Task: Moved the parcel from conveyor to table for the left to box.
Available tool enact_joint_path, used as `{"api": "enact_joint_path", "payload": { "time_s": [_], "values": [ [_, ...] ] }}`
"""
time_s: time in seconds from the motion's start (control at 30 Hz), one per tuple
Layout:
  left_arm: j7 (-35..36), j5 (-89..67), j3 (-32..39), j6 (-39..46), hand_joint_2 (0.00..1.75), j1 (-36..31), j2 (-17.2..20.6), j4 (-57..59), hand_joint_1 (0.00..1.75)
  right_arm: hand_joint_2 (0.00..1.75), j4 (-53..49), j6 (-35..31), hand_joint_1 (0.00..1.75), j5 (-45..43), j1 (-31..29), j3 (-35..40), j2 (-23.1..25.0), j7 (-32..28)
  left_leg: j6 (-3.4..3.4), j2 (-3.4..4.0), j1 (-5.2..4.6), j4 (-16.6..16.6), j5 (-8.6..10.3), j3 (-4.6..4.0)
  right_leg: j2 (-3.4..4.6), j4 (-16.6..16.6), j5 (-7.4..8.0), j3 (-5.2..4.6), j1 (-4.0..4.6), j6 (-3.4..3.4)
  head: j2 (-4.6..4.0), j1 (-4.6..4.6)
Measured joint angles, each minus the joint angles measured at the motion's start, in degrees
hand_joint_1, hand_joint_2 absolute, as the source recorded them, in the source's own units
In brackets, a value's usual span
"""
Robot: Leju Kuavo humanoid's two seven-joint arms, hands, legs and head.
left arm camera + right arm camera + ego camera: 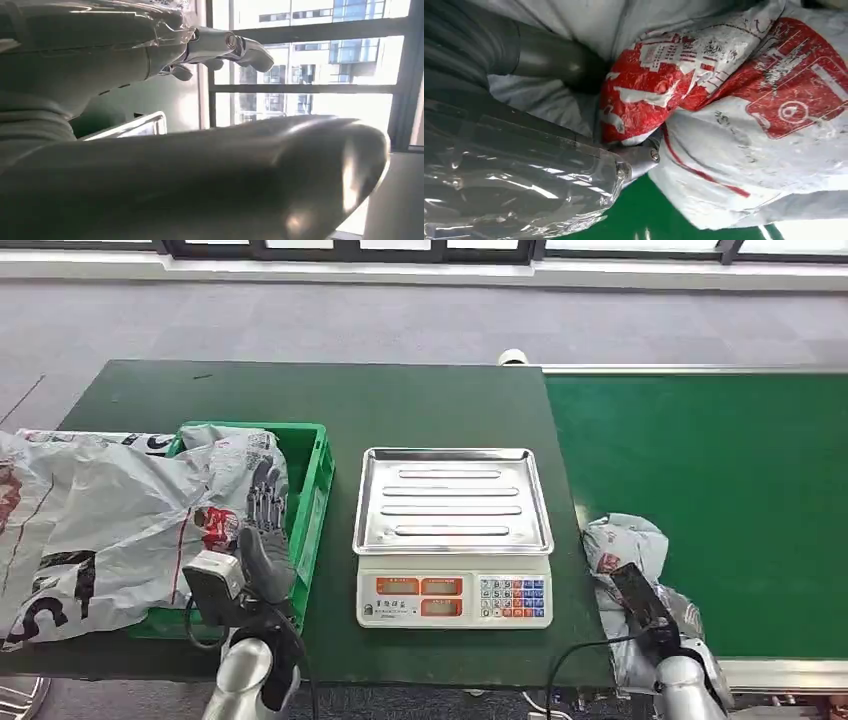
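A small grey parcel (620,543) with red print lies at the near left edge of the green conveyor (720,480), beside the table. My right hand (645,612) is on its near side. In the right wrist view the thumb (559,65) and a finger (639,157) close around a fold of the parcel (774,145), so the right hand (514,125) grips it. My left hand (263,540) is raised over the right part of the green crate (316,490), fingers stretched out and apart, holding nothing. The left wrist view shows the same hand (125,50) with straight fingers (240,47).
A large grey mailing bag (100,520) fills the crate and spills over the dark green table (350,405) to the left. A weighing scale (453,600) with a bare steel tray (452,455) stands between crate and conveyor. Windows line the far wall.
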Motion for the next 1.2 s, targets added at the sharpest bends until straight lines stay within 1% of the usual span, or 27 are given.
{"api": "enact_joint_path", "payload": {
  "time_s": [0.33, 0.47, 0.57, 0.67, 0.73, 0.83, 0.9, 1.0, 1.07, 1.2],
  "values": [
    [0.0, 0.0, -0.55, -0.35, 0.0, -0.87, -0.04, 1.27, 0.0, 1.75, 0.33, 0.0, 1.75, 0.96, 0.08, 1.14, 0.28, -0.07, 0.0, -0.04, 0.03, -0.01, -0.05, -0.03, -0.03, 0.0, -0.06, -0.02, 0.03, -0.02, 0.0, 0.0],
    [0.02, 0.0, -0.61, -0.44, 0.0, -1.07, -0.13, 1.68, 0.0, 1.75, 0.7, -0.43, 1.75, 2.23, -0.02, 1.86, 0.68, 0.9, 0.01, -0.03, 0.04, -0.01, -0.06, -0.02, -0.03, 0.0, -0.07, 0.01, 0.04, -0.02, 0.0, 0.0],
    [0.02, 0.0, -0.81, -0.44, 0.0, -1.11, -0.15, 1.9, 0.0, 1.75, 0.81, -3.59, 1.75, 2.05, -0.28, 2.19, 1.29, 0.04, 0.01, -0.03, 0.04, -0.01, -0.06, -0.05, -0.03, 0.01, -0.06, 0.03, 0.04, -0.01, 0.0, 0.0],
    [0.07, -0.52, -0.81, 0.22, 0.0, -0.84, -0.15, 1.23, 0.0, 1.75, -0.84, -10.08, 1.75, -1.52, -0.68, 2.16, 1.9, -2.36, 0.01, -0.02, 0.0, -0.01, -0.06, -0.14, -0.03, 0.05, -0.05, -0.05, -0.02, -0.01, 0.0, 0.0],
    [0.02, -1.07, -0.81, 0.46, 0.0, -0.41, -0.15, 0.46, 0.0, 1.75, -5.42, -13.13, 1.75, -7.62, 0.12, 2.14, 2.49, -4.54, 0.02, -0.06, -0.08, 0.0, -0.03, -0.29, -0.07, 0.11, -0.04, -0.23, -0.1, 0.0, 0.0, 0.0],
    [-0.22, -1.42, -0.81, 0.55, 0.0, -0.26, -0.15, 0.33, 0.0, 1.75, -19.1, -15.45, 1.75, -20.32, 3.34, 1.99, 3.74, -9.8, 0.0, -0.31, -0.09, 0.0, 0.06, -0.46, -0.34, 0.11, -0.04, -0.4, -0.09, 0.0, 0.0, 0.0],
    [-0.46, -1.66, -0.81, 0.55, 0.0, -0.3, -0.15, 0.44, 0.0, 1.75, -28.91, -15.89, 1.75, -26.87, 6.02, 1.97, 4.92, -13.49, -0.01, -0.28, -0.08, -0.01, 0.05, -0.48, -0.33, 0.12, -0.06, -0.42, -0.09, -0.02, 0.0, 0.0],
    [-0.46, -1.68, -0.81, 0.55, 0.0, -0.34, -0.15, 0.63, 0.0, 1.75, -39.02, -15.93, 1.75, -28.52, 9.29, 1.97, 6.45, -14.54, -0.04, -0.22, -0.06, -0.03, -0.01, -0.55, -0.3, 0.12, -0.1, -0.51, -0.08, -0.06, 0.0, 0.0],
    [-0.46, -1.7, -0.81, 0.55, 0.0, -0.34, -0.15, 0.68, 0.0, 1.75, -42.63, -16.04, 1.75, -28.72, 10.46, 1.97, 7.0, -14.69, -0.04, -0.17, -0.06, -0.04, -0.02, -0.57, -0.28, 0.12, -0.11, -0.55, -0.08, -0.07, 0.0, 0.0],
    [-0.46, -1.73, -0.81, 0.55, 0.0, -0.35, -0.15, 0.72, 0.0, 1.75, -46.77, -16.19, 1.75, -29.22, 11.64, 1.97, 7.6, -15.29, -0.04, -0.15, -0.07, -0.03, -0.01, -0.56, -0.22, 0.11, -0.1, -0.55, -0.09, -0.06, 0.0, 0.0]
  ]
}}
